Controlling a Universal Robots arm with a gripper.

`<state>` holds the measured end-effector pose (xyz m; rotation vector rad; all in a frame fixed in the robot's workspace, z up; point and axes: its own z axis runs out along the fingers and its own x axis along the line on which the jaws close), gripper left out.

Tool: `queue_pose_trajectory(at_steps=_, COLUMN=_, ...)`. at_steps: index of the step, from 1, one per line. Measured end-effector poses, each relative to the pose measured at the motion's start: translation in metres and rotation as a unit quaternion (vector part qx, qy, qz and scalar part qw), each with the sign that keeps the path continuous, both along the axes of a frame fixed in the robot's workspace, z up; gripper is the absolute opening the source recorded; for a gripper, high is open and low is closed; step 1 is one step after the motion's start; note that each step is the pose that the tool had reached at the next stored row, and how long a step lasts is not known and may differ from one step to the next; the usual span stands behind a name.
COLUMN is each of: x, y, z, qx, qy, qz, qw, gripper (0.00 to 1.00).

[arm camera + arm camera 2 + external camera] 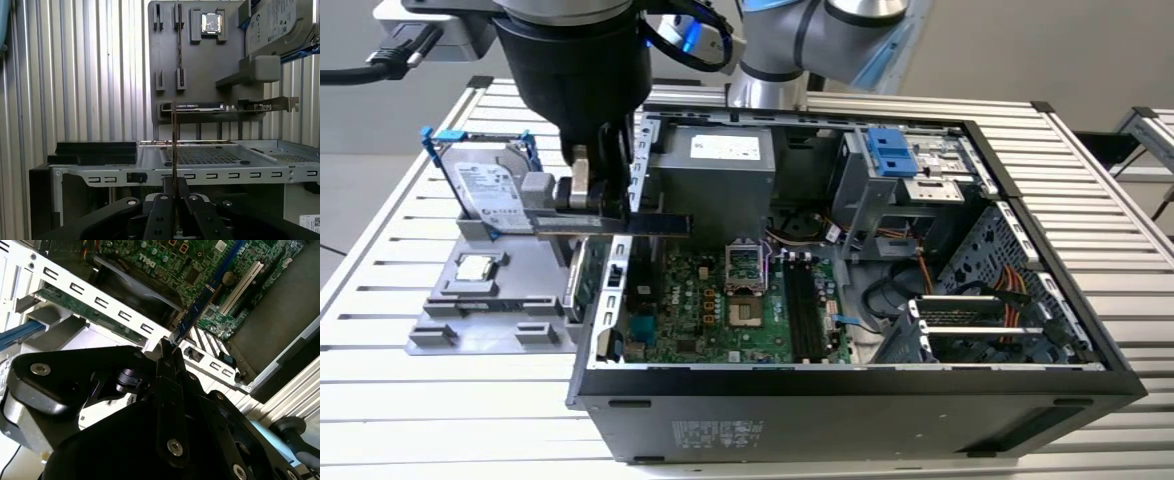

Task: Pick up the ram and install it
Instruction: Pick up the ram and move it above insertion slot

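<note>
Slatted aluminium tabletop (427,400) is carrying an open computer case (854,405) lying on its side, with a grey parts fixture (447,320) sitting just beside it at the exterior view's left. Inside the case, the green motherboard (707,310) is lying face up, its long black memory slots (803,310) are running beside the processor socket (742,268), and the grey power supply (714,185) is sitting at the far end. The fixture is holding a hard drive (487,195) upright on edge, a processor chip (476,267) lying flat, and an expansion card with a metal bracket (192,106) in the edge nearest the case.

The gripper (603,212) is hanging over the case wall that is facing the fixture, and its fingers are clamping the ram (654,225) near its middle. The ram is being held clear of the fixture and the motherboard, level in the exterior view, with one end reaching in over the case. In the first wrist view the ram (173,150) is appearing edge-on as a thin line rising from the closed gripper (175,189). In the second wrist view the ram (197,310) is projecting from the gripper (167,347) over the motherboard (200,265)
</note>
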<state>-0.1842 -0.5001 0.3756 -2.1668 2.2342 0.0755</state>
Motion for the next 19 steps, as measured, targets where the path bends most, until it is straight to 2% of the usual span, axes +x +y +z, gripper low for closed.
queue_pose_trajectory(at_steps=19, x=0.0255, y=0.0000, z=0.0000, qx=0.0000, qy=0.0000, qz=0.000, qw=1.0000, gripper=0.00)
